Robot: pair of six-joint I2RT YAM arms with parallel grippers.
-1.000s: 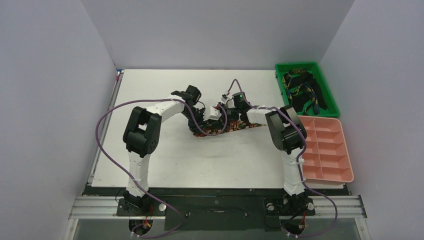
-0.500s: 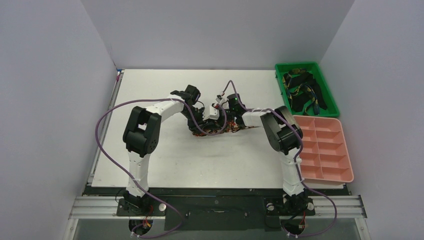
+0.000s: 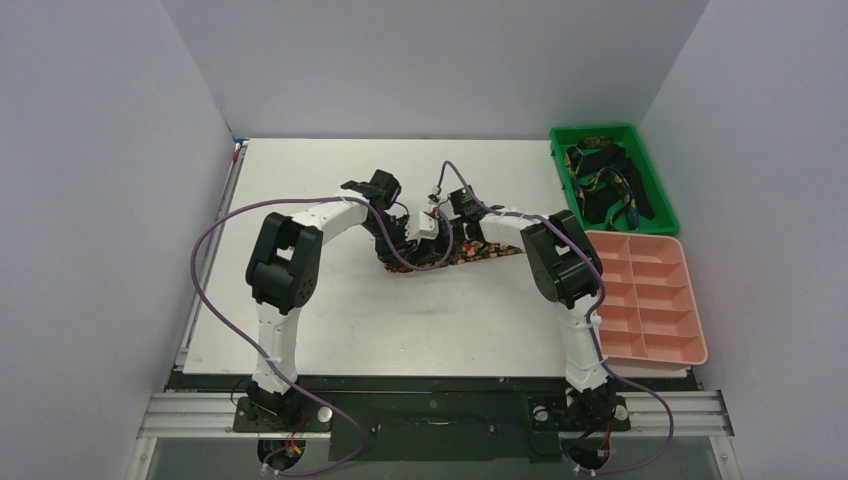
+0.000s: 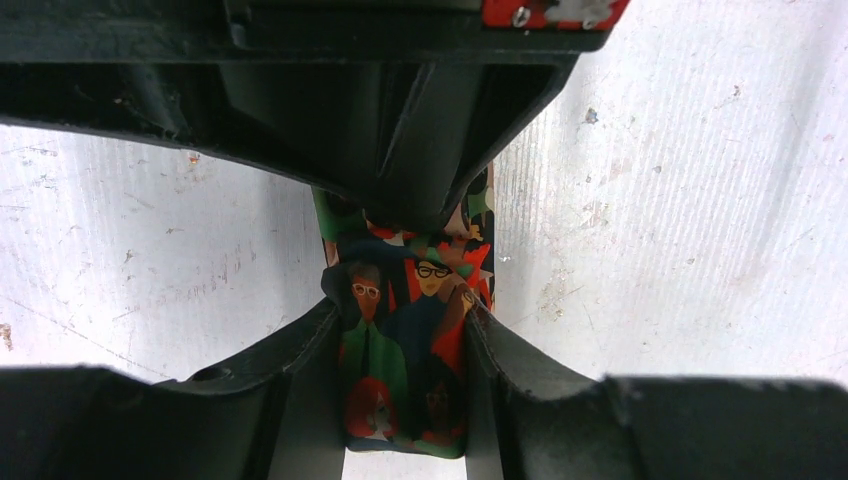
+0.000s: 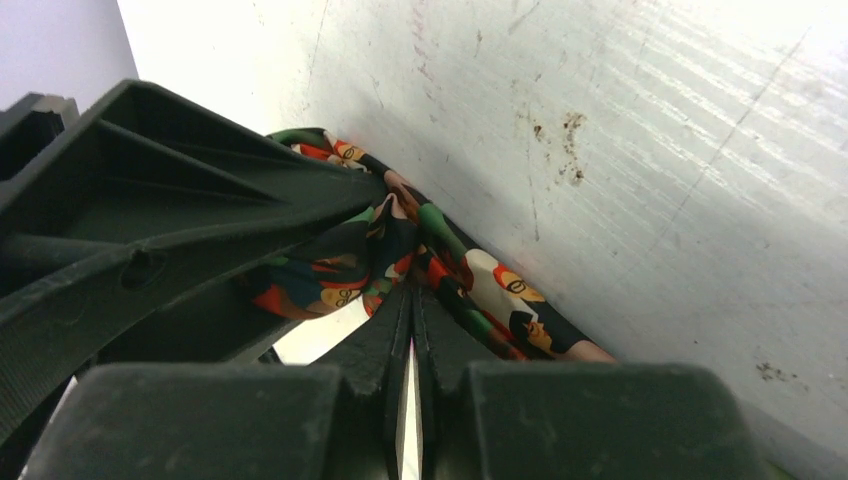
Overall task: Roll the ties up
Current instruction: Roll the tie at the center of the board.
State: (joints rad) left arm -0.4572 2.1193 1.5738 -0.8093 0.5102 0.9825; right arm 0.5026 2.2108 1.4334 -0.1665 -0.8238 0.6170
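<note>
Clamping the one printed tie [image 4: 400, 400] at mid-table [image 3: 300, 180] between the narrowly parted left gripper [image 4: 402, 322], right gripper [image 5: 410, 305] squeezed fully closed with tips against a fold of it, well apart from one green bin [image 3: 595, 128] of tangled dark ties [image 3: 605, 185], too tangled to count, and one pink tray [image 3: 645, 238].

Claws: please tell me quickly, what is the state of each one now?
Left claw: closed on the printed tie.
Right claw: closed, tips at the tie; a pinch cannot be told.
</note>
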